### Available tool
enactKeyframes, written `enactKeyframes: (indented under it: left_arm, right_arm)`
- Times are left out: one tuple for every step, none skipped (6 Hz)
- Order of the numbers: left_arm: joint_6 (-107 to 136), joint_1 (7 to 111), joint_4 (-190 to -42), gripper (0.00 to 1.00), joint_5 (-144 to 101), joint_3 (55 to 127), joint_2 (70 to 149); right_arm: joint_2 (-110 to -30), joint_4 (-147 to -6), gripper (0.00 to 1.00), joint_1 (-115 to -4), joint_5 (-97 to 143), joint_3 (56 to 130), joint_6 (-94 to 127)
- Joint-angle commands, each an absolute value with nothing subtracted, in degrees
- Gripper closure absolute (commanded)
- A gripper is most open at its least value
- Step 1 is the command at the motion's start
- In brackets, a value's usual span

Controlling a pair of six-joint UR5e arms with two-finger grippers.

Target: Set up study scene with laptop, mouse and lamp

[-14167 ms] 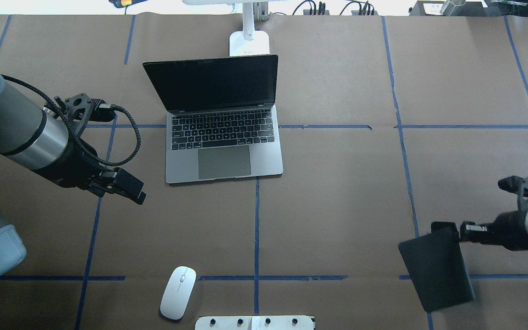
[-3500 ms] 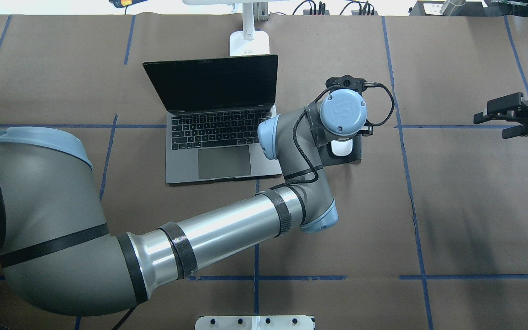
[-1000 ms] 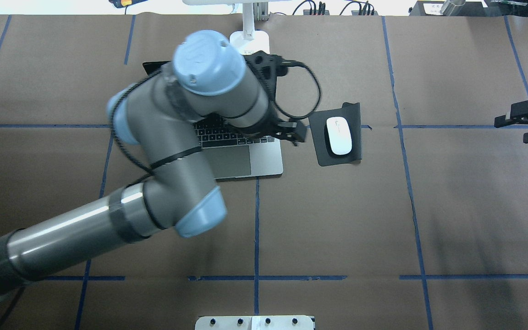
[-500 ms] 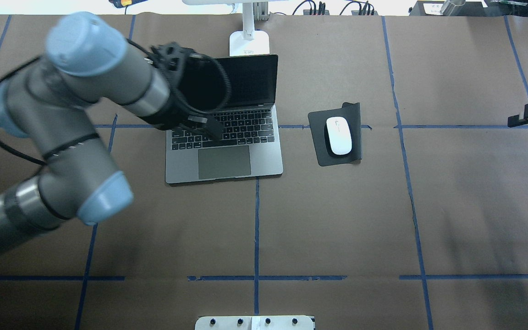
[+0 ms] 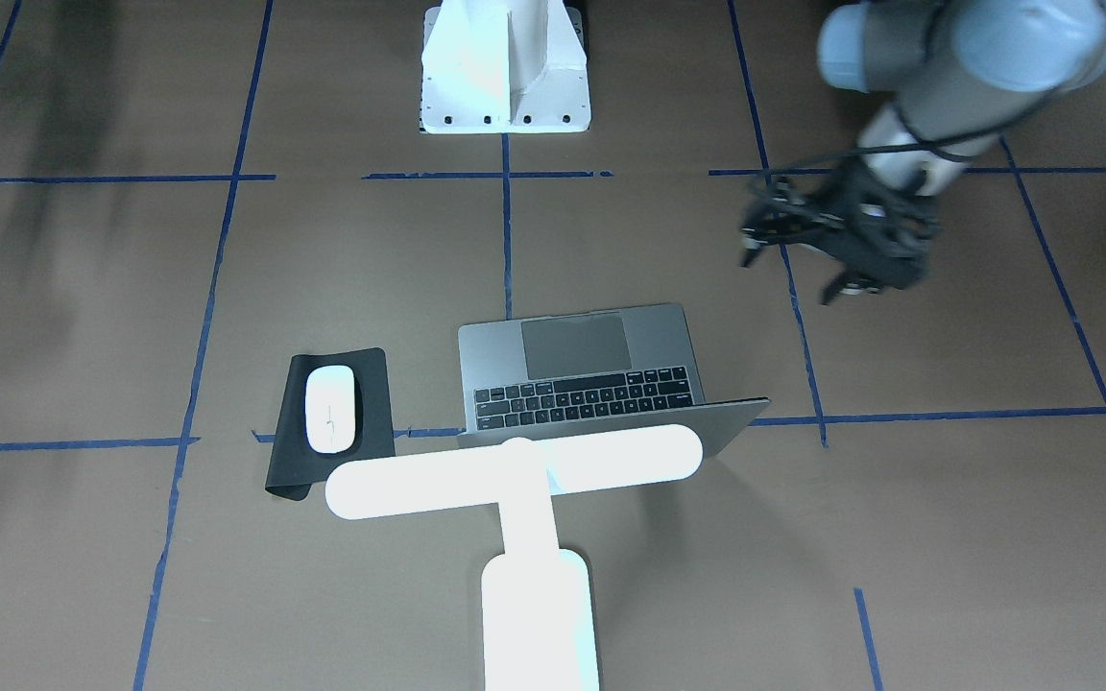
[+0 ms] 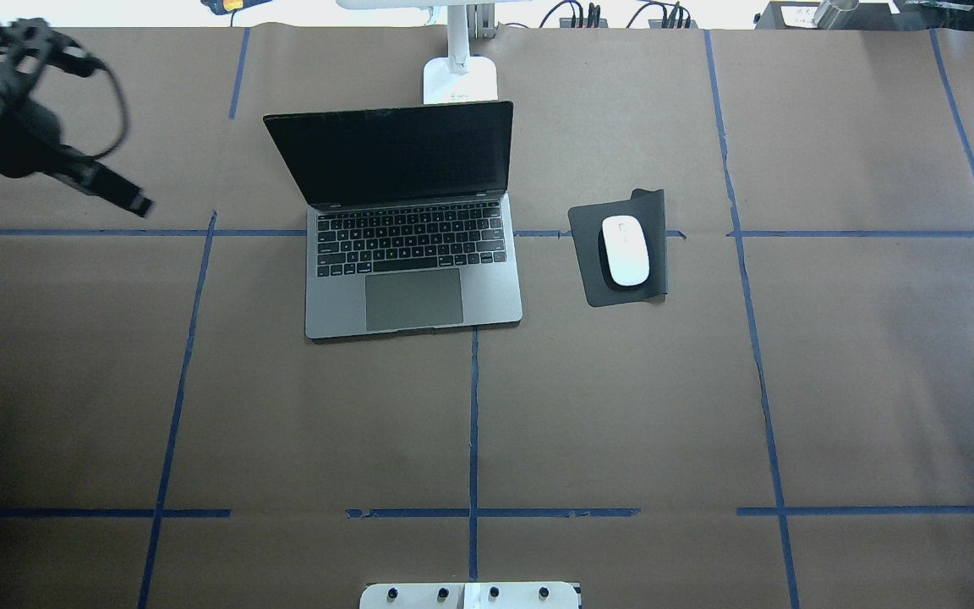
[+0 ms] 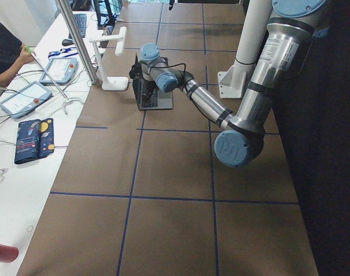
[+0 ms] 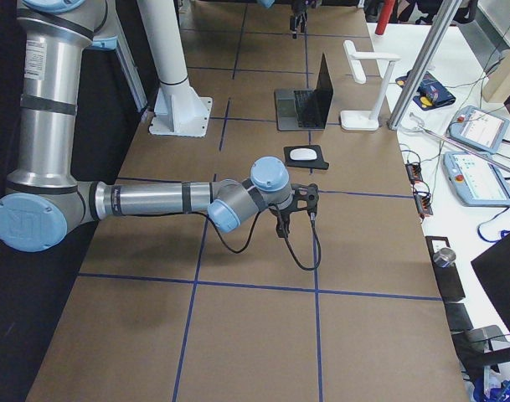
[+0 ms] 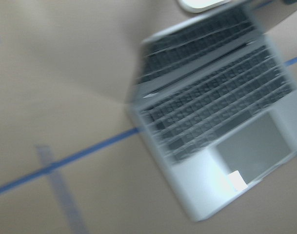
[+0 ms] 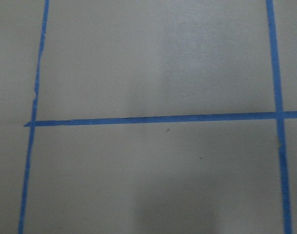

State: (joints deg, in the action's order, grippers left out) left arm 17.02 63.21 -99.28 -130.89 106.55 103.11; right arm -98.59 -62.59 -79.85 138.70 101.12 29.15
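You have the lamp [image 5: 515,470] behind the open laptop [image 6: 413,254] to light it, the mouse [image 6: 626,250] on its right for the hand, the left gripper [image 5: 791,274] open-fingered and empty, and the right gripper [image 8: 285,218] is open too.

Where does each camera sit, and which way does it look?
Front-facing: across the table, facing the robot; left gripper upper right.
Overhead: behind the robot, looking forward and down; left gripper top left.
Exterior left: table's left end, looking along it; left arm nearest.
Exterior right: opposite end; right arm nearest.
Left wrist: on that arm, over the laptop; blurred, no body.
Right wrist: down at blue tape; no body.
Front-facing and overhead share laptop, mouse, lamp.
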Motion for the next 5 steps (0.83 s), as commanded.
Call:
enactKeyframes:
  left_arm:
    - [1.2, 73.6, -93.4, 0.00, -130.9, 102.7, 98.2]
    - [-3.7, 77.7, -84.9, 0.00, -131.1, 102.8, 98.2]
    - [-4.3, 78.5, -77.2, 0.00, -131.2, 103.9, 96.7]
    - [-5.7, 81.8, -76.1, 0.00, -131.3, 102.8, 92.8]
    - [-7.9, 85.8, -75.4, 0.00, -131.5, 99.8, 91.8]
  right_arm:
    - [-93.9, -85.3, 0.00, -85.1, 137.1, 100.7, 4.1]
    - [-90.1, -91.3, 0.00, -84.9, 135.5, 99.7, 0.7]
    - [-89.5, -91.2, 0.00, -84.6, 135.4, 97.1, -1.8]
    - [-86.6, -91.3, 0.00, -84.8, 135.4, 92.5, -7.5]
    - [-86.1, -91.4, 0.00, -84.8, 135.4, 91.8, -8.7]
